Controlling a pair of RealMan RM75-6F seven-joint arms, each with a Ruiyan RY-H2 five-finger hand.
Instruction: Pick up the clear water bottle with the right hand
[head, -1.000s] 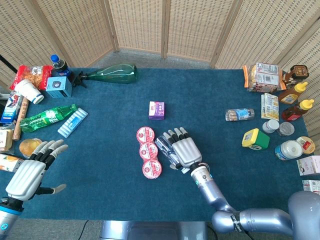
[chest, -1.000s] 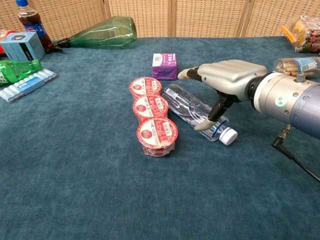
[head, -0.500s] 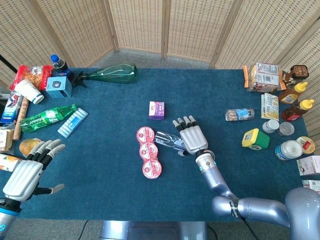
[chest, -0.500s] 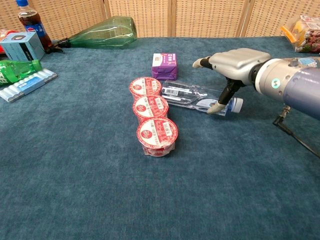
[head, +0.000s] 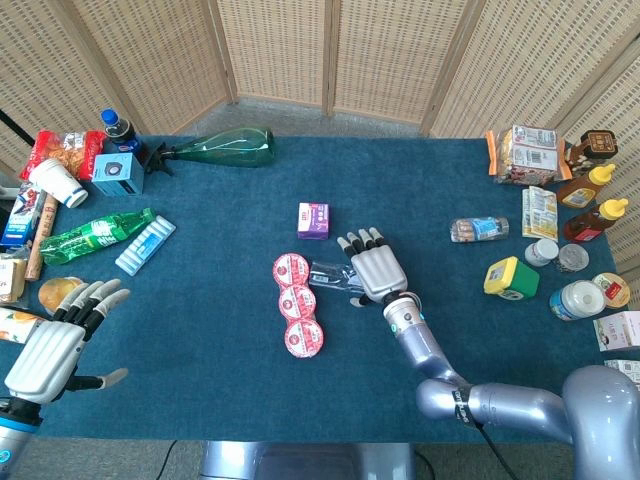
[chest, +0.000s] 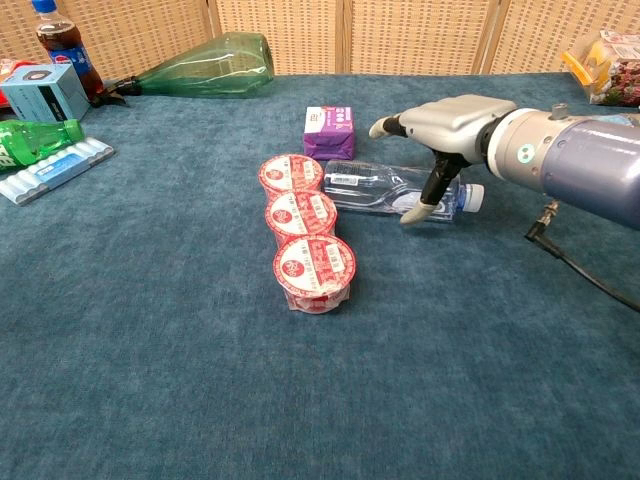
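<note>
The clear water bottle lies on its side on the blue cloth, white cap pointing right. It sits just right of the yogurt cups and in front of the purple box; in the head view only the bottle's cap end is under my hand. My right hand hovers flat over its cap end with the fingers stretched out. The thumb touches the bottle's near side. The hand is not closed around it. My left hand is open, fingers spread, at the table's near left edge.
A row of three red-lidded yogurt cups lies against the bottle's base. A purple box stands just behind it. A green glass bottle lies at the back left. Jars and sauce bottles crowd the right edge.
The bottle has swung from a diagonal to lying straight across, cap to the right. My right hand moved farther from me, then slightly left, staying over the cap end. The left hand barely moved.
</note>
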